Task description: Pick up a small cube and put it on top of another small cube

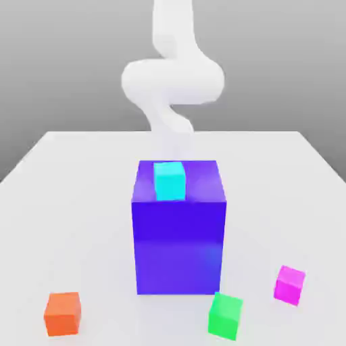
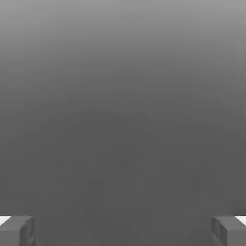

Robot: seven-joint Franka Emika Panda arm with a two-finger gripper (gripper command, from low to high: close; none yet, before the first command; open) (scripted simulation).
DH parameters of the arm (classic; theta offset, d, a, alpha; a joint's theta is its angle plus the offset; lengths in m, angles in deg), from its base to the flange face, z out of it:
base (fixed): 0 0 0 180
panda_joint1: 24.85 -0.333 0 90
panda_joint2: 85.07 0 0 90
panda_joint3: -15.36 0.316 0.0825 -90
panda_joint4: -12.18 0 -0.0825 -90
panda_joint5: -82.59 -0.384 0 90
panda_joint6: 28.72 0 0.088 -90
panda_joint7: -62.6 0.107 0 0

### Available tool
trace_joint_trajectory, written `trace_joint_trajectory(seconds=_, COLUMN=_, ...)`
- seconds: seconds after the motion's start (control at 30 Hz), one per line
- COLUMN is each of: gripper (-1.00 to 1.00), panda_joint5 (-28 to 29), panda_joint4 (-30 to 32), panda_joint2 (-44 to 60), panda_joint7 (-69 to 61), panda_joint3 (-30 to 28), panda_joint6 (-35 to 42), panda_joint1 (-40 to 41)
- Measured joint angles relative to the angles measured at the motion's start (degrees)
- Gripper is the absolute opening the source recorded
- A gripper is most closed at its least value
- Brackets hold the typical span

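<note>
The gripper [image 2: 123, 231] has its fingers spread wide with nothing between them. The cyan cube [image 1: 169, 181] sits on top of the big blue block [image 1: 178, 247]; the arm [image 1: 173, 81] stands behind that block, so reaching the cube probably means coming forward over the block's top.

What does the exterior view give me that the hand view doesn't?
Exterior view: the arm, a big blue block with a cyan cube on top, and orange, green and magenta cubes on the white table.
Hand view: the open gripper, its fingers wide apart.
Both: some part of the robot, and grey shading.
</note>
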Motion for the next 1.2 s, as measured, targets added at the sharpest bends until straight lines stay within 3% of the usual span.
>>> trace_joint_trajectory(seconds=0.53, gripper=0.0, panda_joint5=-3.5, panda_joint4=9.9, panda_joint2=33.6, panda_joint7=-20.9, panda_joint3=4.1, panda_joint6=-16.2, panda_joint1=-15.3)
trace_joint_trajectory(seconds=0.8, gripper=0.0, panda_joint5=3.1, panda_joint4=14.6, panda_joint2=50.2, panda_joint7=-25.0, panda_joint3=6.0, panda_joint6=-24.4, panda_joint1=-21.6)
trace_joint_trajectory(seconds=0.97, gripper=0.0, panda_joint5=6.2, panda_joint4=13.3, panda_joint2=60.6, panda_joint7=-23.5, panda_joint3=3.7, panda_joint6=-32.2, panda_joint1=-23.9)
trace_joint_trajectory(seconds=1.0, gripper=-1.0, panda_joint5=6.4, panda_joint4=13.0, panda_joint2=62.2, panda_joint7=-23.4, panda_joint3=3.3, panda_joint6=-33.5, panda_joint1=-24.3)
trace_joint_trajectory(seconds=1.2, gripper=-1.0, panda_joint5=6.6, panda_joint4=12.8, panda_joint2=63.0, panda_joint7=-23.2, panda_joint3=3.2, panda_joint6=-34.1, panda_joint1=-24.4)
